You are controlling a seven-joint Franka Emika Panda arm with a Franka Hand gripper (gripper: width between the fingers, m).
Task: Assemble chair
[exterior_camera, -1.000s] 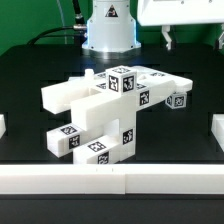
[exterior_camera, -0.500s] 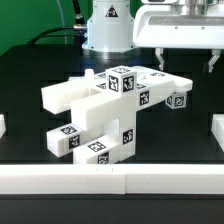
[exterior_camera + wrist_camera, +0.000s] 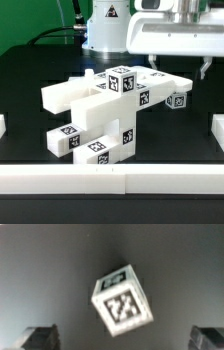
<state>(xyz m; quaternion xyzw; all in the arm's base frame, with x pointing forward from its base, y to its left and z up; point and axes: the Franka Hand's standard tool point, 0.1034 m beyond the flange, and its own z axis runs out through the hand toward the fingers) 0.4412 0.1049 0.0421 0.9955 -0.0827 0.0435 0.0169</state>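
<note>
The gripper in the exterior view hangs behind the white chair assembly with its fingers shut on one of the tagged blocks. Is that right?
Not quite. In the exterior view the gripper does hang behind the chair assembly, but its fingers stand wide apart with nothing between them. The wrist view agrees: both fingers frame a tagged block lying on the table well below them.

The chair (image 3: 100, 115) is glossy white plastic, smooth and chunky, its blocks faced with flat matt black-and-white square tags (image 3: 124, 305). The counter (image 3: 30, 125) under it is smooth matt black. The tool (image 3: 176, 62) has a smooth white plastic-looking body and dark matt fingers (image 3: 38, 338).
</note>
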